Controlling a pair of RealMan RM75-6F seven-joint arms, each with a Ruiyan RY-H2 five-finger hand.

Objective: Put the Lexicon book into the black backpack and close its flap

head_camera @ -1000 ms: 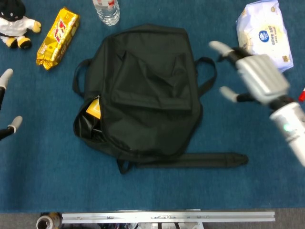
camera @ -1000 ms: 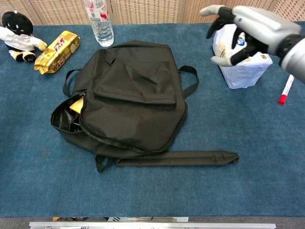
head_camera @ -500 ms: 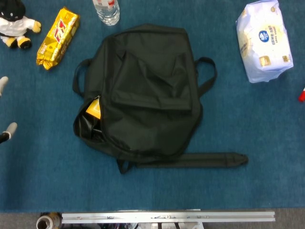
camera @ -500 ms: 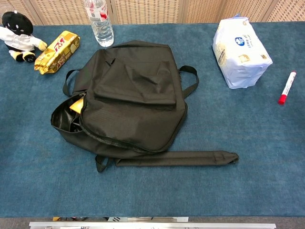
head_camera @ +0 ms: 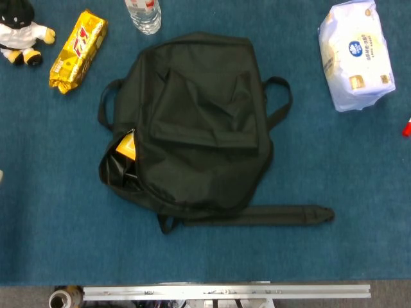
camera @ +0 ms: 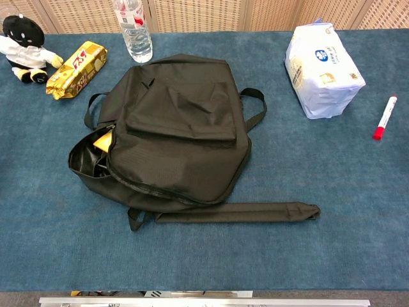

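The black backpack point(head_camera: 196, 125) lies flat in the middle of the frame, its flap point(head_camera: 209, 106) down on the front; the side opening at lower left gapes, and a yellow-orange corner of the book point(head_camera: 126, 146) shows inside; too little of the hands is visible, so their state cannot be told.

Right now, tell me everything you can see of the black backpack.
The black backpack lies flat on the blue table cover, made of what looks like matte woven fabric. A creased front pocket sits on top, strap loops stick out at both sides, and one long strap stretches along its near edge. Its left end gapes open, showing a yellow-orange corner inside. No hand can be seen on it.
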